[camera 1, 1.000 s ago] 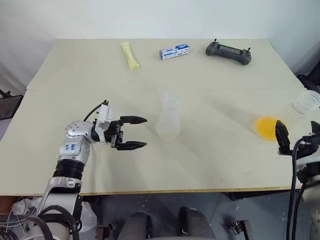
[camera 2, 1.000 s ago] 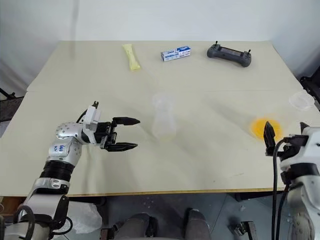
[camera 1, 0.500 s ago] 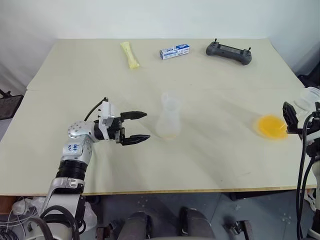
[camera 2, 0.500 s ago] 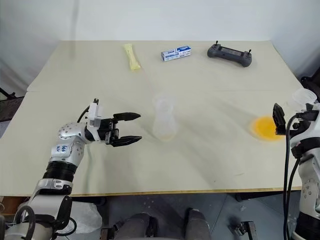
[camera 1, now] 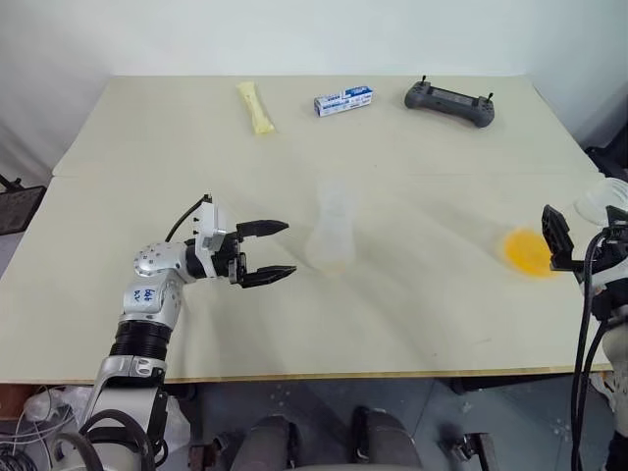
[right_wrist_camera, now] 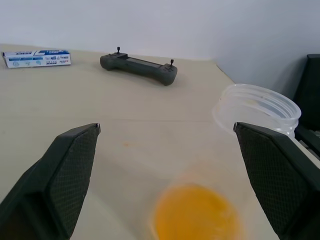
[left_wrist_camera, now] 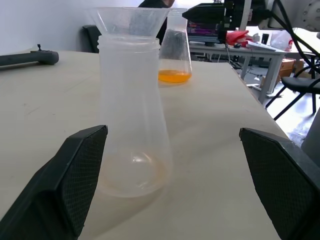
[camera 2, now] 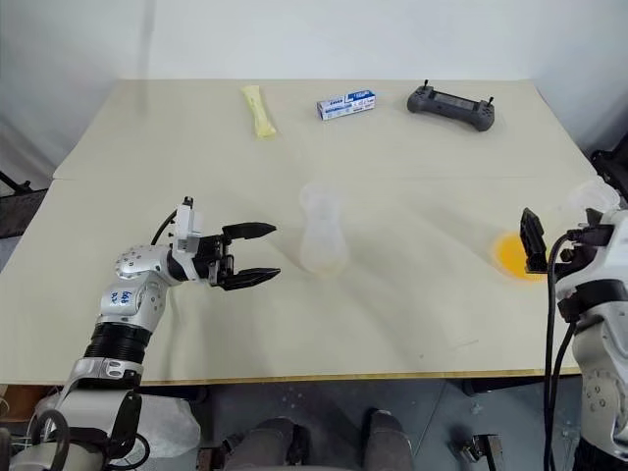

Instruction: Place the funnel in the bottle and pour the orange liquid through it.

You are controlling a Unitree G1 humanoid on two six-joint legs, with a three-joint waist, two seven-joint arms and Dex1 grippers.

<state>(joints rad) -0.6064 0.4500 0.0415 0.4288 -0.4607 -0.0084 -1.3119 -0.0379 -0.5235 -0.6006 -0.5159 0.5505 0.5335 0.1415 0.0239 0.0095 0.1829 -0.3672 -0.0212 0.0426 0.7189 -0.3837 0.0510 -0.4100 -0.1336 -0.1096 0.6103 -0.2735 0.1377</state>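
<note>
Counter: pale beige top, a seam running across at mid-depth; the near edge lies at 6 o'clock, the far edge at 12 o'clock against a white wall.
Open room, left: wide bare surface from the left edge in to the middle.
Left end effector: at about 8 o'clock, fingers spread wide and pointing toward the bottle, released, grasping nothing, touching nothing.
Yellow packet: far strip at 11 o'clock, well apart from everything near.
Bottle: upright near the centre, just right of the left end effector's fingertips, with a gap between them.
Funnel: seated in the bottle's neck, its wide mouth up.
Blue and white box: at 12 o'clock near the far edge.
Open room, middle: bare counter between the bottle and the orange liquid, and down to the near edge.
Black controller: at 1 o'clock near the far edge.
Orange liquid: a pool in a clear vessel at 3 o'clock, close to the right edge.
Right end effector: at 3 o'clock, beside the orange liquid's vessel, fingers wide apart, released, holding nothing.
Clear ribbed cup: at the right edge, just beyond the orange liquid.
</note>
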